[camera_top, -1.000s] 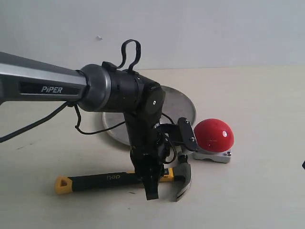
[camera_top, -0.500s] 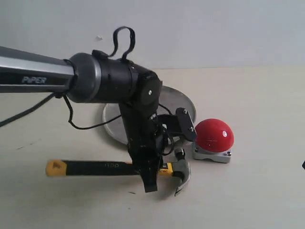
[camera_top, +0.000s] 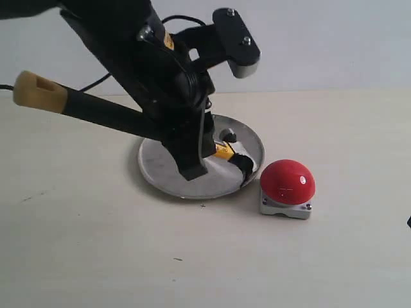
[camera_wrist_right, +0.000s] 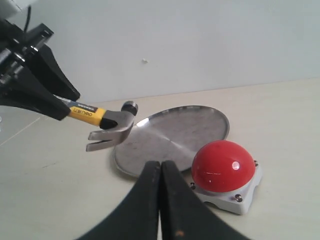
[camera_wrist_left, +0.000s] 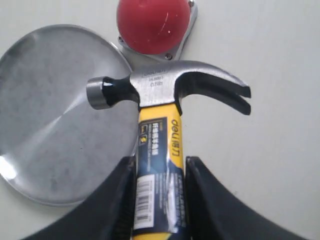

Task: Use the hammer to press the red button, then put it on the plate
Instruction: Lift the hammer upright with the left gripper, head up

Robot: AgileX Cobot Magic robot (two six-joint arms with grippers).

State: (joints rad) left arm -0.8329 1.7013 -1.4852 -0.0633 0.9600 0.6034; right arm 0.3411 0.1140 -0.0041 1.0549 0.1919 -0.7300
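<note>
My left gripper (camera_top: 200, 153) is shut on the hammer (camera_top: 96, 112) near its yellow neck band and holds it in the air. The handle slopes up to the left, ending in its yellow end (camera_top: 37, 89). The dark steel head (camera_top: 243, 165) hangs high above the table, just left of the red button (camera_top: 287, 181). In the left wrist view the fingers (camera_wrist_left: 197, 175) clamp the labelled handle (camera_wrist_left: 159, 150), with the head (camera_wrist_left: 165, 85) between the plate (camera_wrist_left: 50, 115) and the button (camera_wrist_left: 152, 22). My right gripper (camera_wrist_right: 160, 165) is shut and empty, high over the table, well to the right of the button (camera_wrist_right: 223, 166).
The button sits on a square grey base (camera_top: 286, 208) on the pale tabletop, close beside the plate's rim. A plain wall runs behind the table. The left arm's cables (camera_top: 186, 19) loop above the wrist.
The left arm has lifted the hammer off the table. The handle now tilts up to the left, and the head hangs beside the button.
</note>
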